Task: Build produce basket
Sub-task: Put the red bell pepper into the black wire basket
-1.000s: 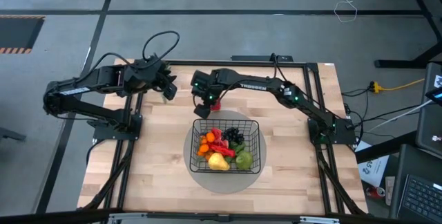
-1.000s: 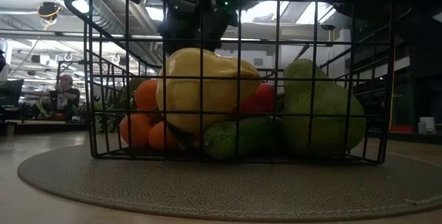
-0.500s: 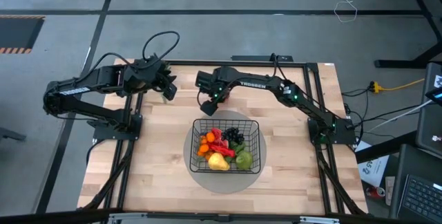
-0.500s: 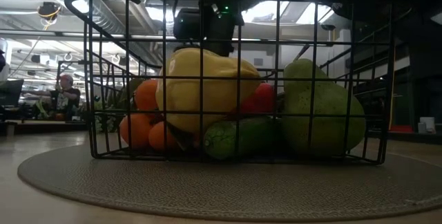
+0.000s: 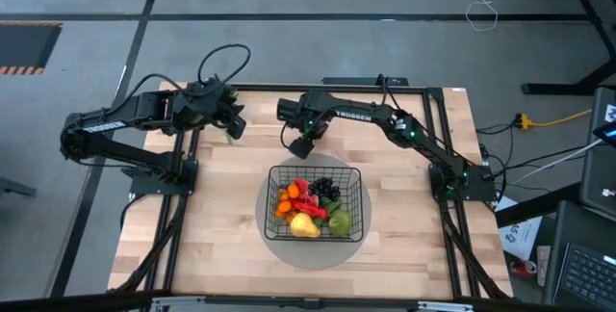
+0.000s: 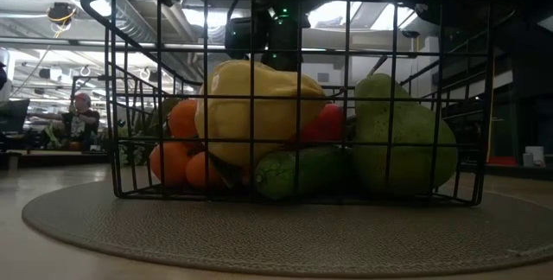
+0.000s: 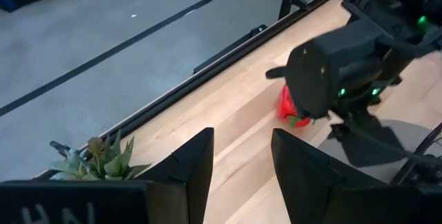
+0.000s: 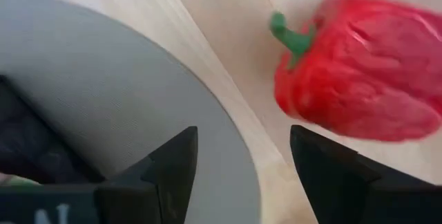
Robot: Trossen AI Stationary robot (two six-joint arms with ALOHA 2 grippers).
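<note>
The right gripper [image 8: 238, 165], jaws released, hovers beside the red pepper [image 8: 359, 68] (upper right); an off-centre closure could knock it away.

One basket [image 5: 317, 204]; one red pepper [image 8: 349, 68] (outside)

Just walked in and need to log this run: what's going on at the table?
A produce basket is being filled. The black wire basket sits on a grey round mat and already holds several toy fruits and vegetables. The right gripper hovers open just behind the basket, near a red pepper lying on the table, not gripped. The left gripper waits open at the table's far left, close to a leafy sprig.
</note>
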